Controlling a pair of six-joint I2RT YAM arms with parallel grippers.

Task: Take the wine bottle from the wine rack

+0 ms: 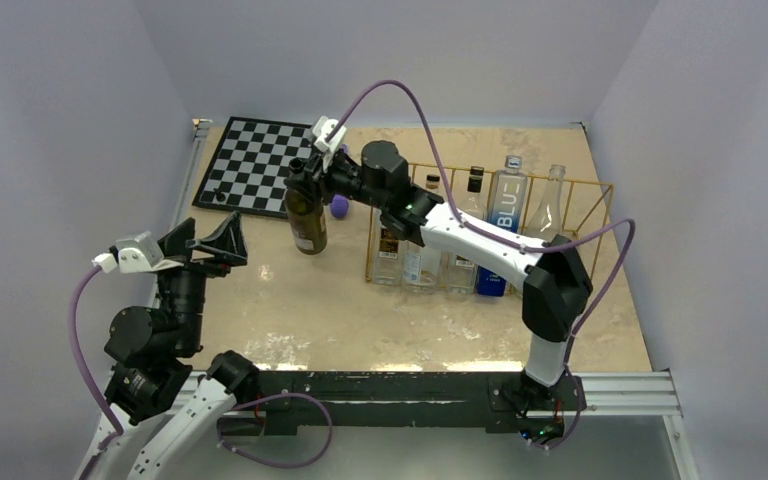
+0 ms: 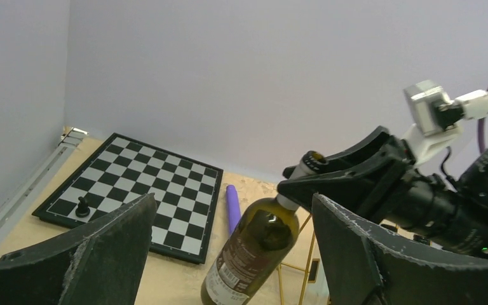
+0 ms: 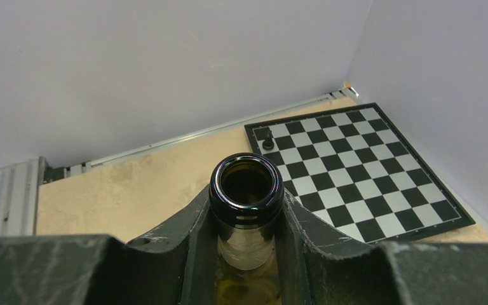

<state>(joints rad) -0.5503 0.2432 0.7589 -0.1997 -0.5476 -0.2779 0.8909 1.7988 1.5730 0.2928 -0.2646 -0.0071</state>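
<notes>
My right gripper (image 1: 306, 178) was clamped on the neck of the brown wine bottle (image 1: 307, 226), tilted just beyond the left end of the wine rack (image 1: 570, 184). My left gripper (image 1: 222, 243) gaped empty. I judged the smooth glass neck could slip, dropping it.

Olive glass, gold wire, black-and-white check on speckled beige.

The dark olive-green glass wine bottle (image 1: 306, 222) carries a brown label with a white barcode patch. The thin gold-coloured wire wine rack (image 1: 582, 208) at centre right shows a clear glass bottle (image 1: 506, 200) lettered in blue. The flat square chessboard (image 1: 255, 165) at upper left is black-and-white chequered. The small cylinder (image 2: 232, 208) is purple, the right gripper (image 1: 302, 180) matte black, the tabletop (image 1: 290, 300) speckled beige.
</notes>
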